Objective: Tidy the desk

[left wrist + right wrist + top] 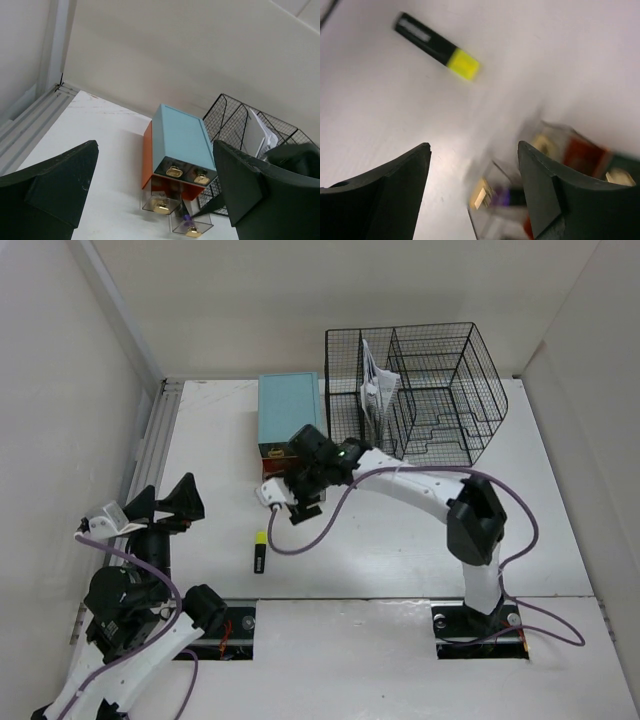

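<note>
The white desk (400, 550) holds a drawer box (290, 412) with a teal top and an orange side (180, 137). Two of its clear drawers with gold handles stand pulled out, one on the left (161, 202) and one on the right (192, 225). A purple marker (187, 218) lies in the right one. My right gripper (295, 502) hovers open just above that drawer (495, 200), with nothing between its fingers; the view is blurred. A yellow and black highlighter (259, 552) (437, 46) lies on the desk nearer the arms. My left gripper (165, 502) (155, 150) is wide open at the left, well away from the box.
A black wire mesh file rack (420, 390) with papers (375, 390) stands to the right of the box at the back. A grey metal rail (150, 450) runs along the desk's left edge. White walls close in the back and both sides.
</note>
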Robot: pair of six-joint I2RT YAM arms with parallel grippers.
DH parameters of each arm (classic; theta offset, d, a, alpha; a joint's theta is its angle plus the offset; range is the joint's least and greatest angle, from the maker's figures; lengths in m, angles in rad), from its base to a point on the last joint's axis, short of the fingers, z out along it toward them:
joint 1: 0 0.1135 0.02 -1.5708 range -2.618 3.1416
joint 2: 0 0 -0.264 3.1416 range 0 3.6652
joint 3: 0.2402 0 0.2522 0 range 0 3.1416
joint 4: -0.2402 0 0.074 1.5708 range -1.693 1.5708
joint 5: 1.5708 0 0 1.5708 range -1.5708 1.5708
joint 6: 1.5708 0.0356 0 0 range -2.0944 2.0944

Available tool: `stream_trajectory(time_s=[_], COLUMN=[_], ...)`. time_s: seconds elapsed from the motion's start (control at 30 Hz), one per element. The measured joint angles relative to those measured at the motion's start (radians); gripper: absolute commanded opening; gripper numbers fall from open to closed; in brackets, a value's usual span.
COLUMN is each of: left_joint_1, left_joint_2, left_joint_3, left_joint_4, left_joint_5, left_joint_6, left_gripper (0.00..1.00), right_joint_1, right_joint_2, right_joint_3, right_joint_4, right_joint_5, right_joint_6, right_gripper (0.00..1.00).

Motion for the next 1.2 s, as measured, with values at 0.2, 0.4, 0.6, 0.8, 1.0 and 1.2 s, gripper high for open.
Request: stream_trajectory(time_s=[0.2, 0.4, 0.6, 0.8, 1.0, 1.2], left_joint_1=[0.005, 0.005, 0.005, 0.005, 0.005, 0.005], left_joint_2=[-0.008, -0.008, -0.008, -0.008, -0.008, -0.032], left_joint_3=[-0.004, -0.006, -0.006, -0.006, -0.006, -0.006], left_joint_4=[0.019, 0.021, 0.025, 0.025, 0.025, 0.027], left_joint_5=[-0.006, -0.001, 0.003, 0.008, 0.008, 0.009], left_joint_6=[0.006, 0.006, 0.006, 0.006, 0.006, 0.006], left_gripper=[1.0, 1.0, 1.0, 1.0, 1.0, 1.0], right_joint_1=[0.122, 0.158, 0.191, 0.225, 0.241, 0.257], right_joint_2=[0.185, 0.297, 0.339, 0.397, 0.462, 0.513], right_joint_3=[0.054, 0.151, 0.219, 0.274, 0.37, 0.471], right_joint_4=[-0.076, -0.117, -0.126, -0.162, -0.248, -0.357], right_joint_5=[-0.05, -0.023, 0.035, 0.058, 0.075, 0.111], right_joint_6=[-0.163, -0.257, -0.3, -0.338, -0.391, -0.433], right_gripper=[0.72, 0.66, 0.66, 0.66, 0.66, 0.61])
